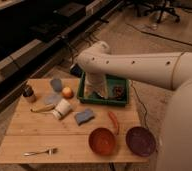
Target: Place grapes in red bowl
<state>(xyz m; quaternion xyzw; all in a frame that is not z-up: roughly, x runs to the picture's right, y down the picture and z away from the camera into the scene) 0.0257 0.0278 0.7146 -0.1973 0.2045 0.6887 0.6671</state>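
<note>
Grapes (119, 91) lie at the right end of green tray (82, 96), far side of worktop (24, 135). Tool (96, 90) is in the tray, just left of them; grip state cannot be told. Step, likely: approach to grasp. Next calls for: take the bunch, lift, carry near to red bowl (103, 141).

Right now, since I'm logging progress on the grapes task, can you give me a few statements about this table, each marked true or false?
1. The grapes lie in the green tray. True.
2. The red bowl holds the grapes. False: it looks empty.
3. The gripper is down in the green tray, beside the grapes. True.
4. The chilli pepper lies in the maroon bowl. False: it lies on the table, just behind the two bowls.
</note>
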